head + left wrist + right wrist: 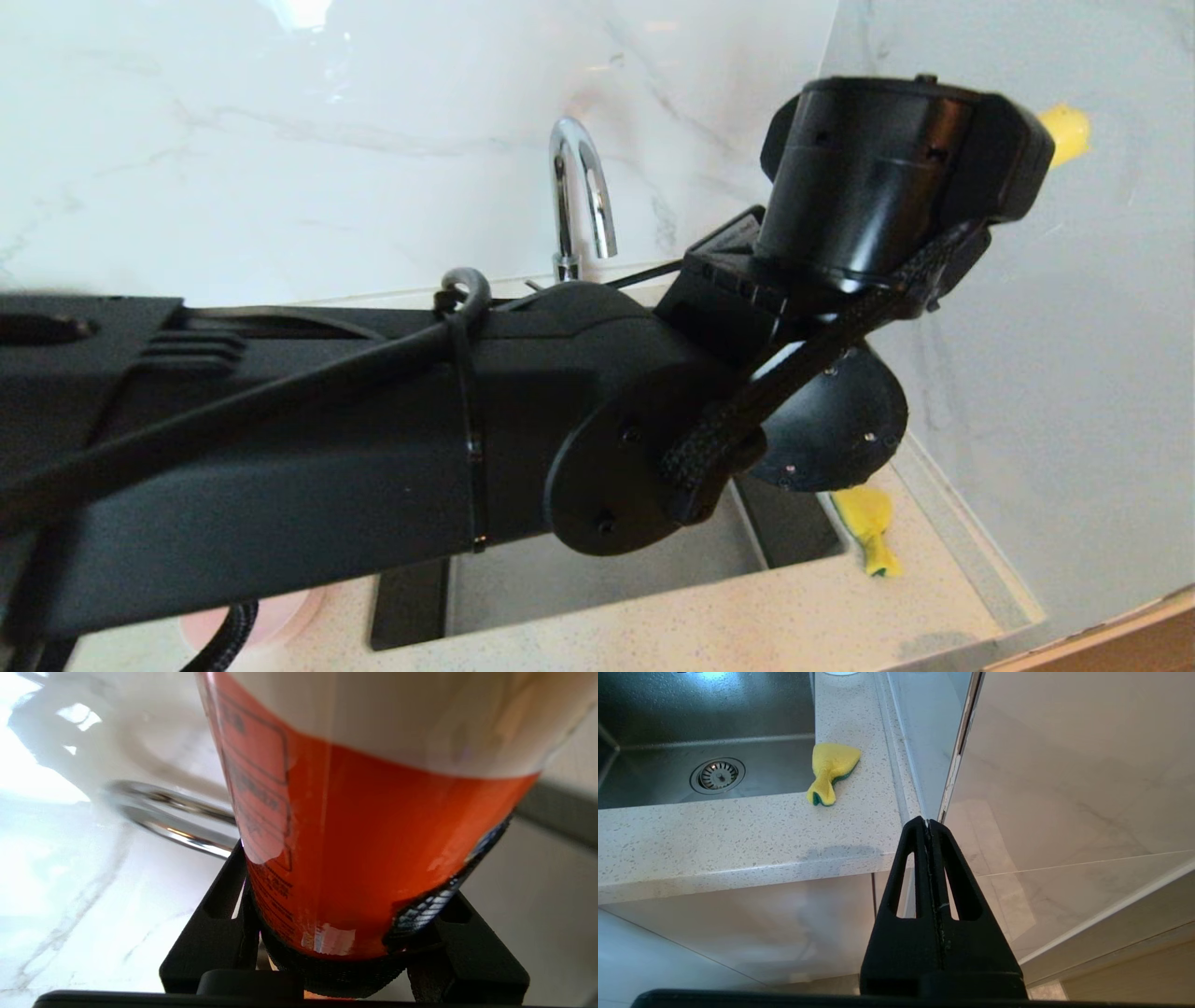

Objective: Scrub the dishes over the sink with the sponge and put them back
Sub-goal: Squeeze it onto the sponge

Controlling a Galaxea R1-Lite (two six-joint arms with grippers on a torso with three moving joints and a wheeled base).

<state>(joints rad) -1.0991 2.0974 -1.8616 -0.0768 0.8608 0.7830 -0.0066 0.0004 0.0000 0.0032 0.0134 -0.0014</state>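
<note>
Right gripper (930,828) hangs pinched shut, empty, below the counter (738,835) edge. On that counter, just beside the sink (654,779), lies the sponge (831,777), crumpled, looks soft and light, best pinched across its middle. Farther back, the left gripper (345,933) clamps an orange-and-white bottle (373,835) near the faucet (173,821). Sink holds nothing visible.

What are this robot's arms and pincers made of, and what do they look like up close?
All matte black. The left arm is a thick rounded tube with round disc joints and a ribbed section; a black cable runs along it under a zip tie. The left gripper has blocky fingers with rough textured pads. The right gripper has two flat fingers tapering to a point, each with a long slot.
</note>
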